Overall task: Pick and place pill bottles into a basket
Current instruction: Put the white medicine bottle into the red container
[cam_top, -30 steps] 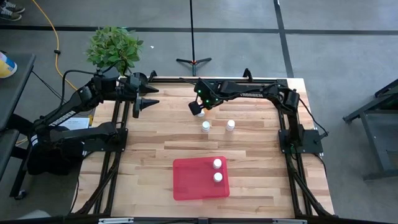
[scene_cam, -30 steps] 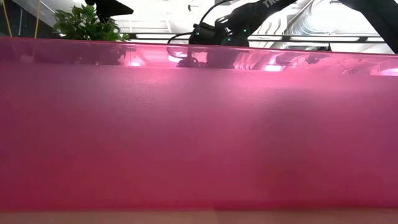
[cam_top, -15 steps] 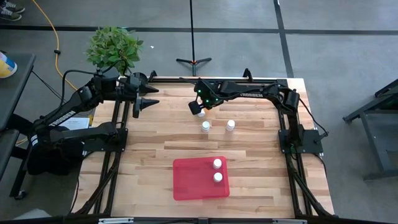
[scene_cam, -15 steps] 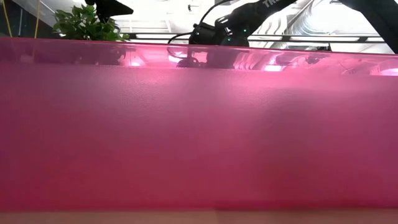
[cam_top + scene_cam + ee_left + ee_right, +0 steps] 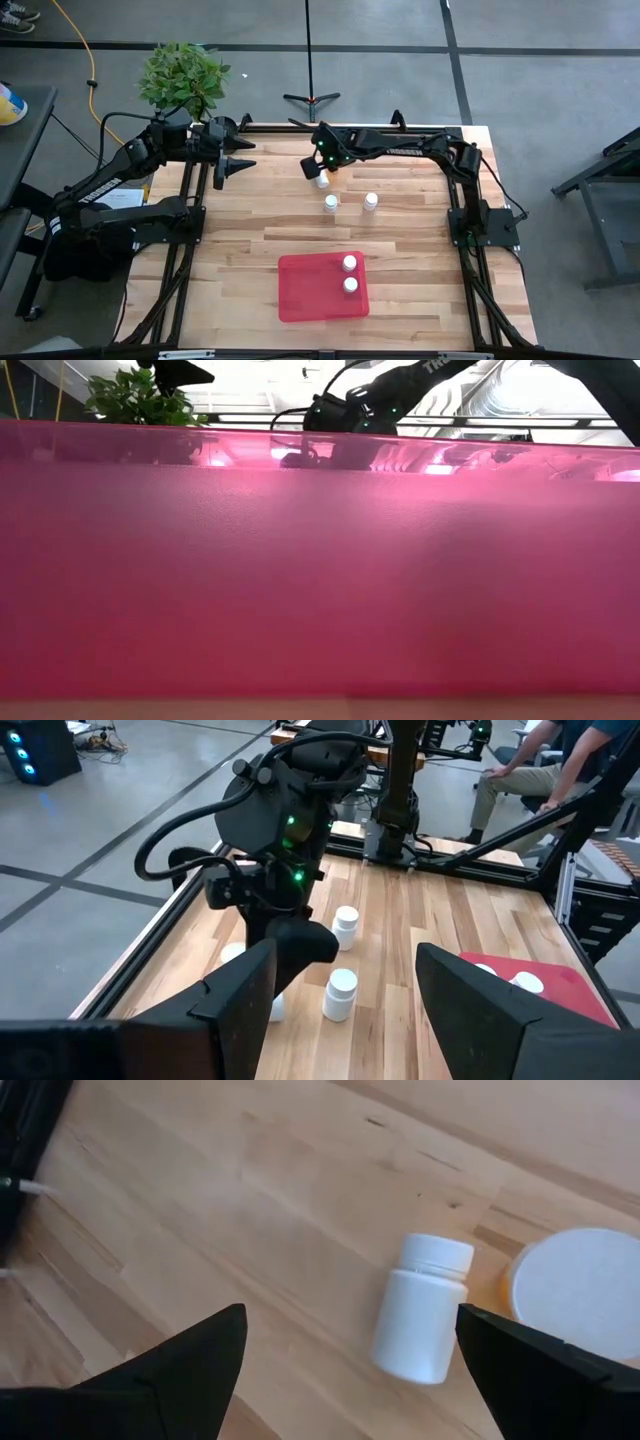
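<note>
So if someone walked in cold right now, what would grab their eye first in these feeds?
Probably the red tray near the table's front edge, with two white bottles standing in its right end; it also fills nearly the whole low view. Next, the right gripper, open, hanging over a white bottle at the table's back, beside an orange bottle. Two more white bottles stand mid-table.

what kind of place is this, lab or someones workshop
Most likely a robotics lab or test floor: a wooden table framed by two mounted arms, a taped grey concrete floor, and a seated person beyond the table.
</note>
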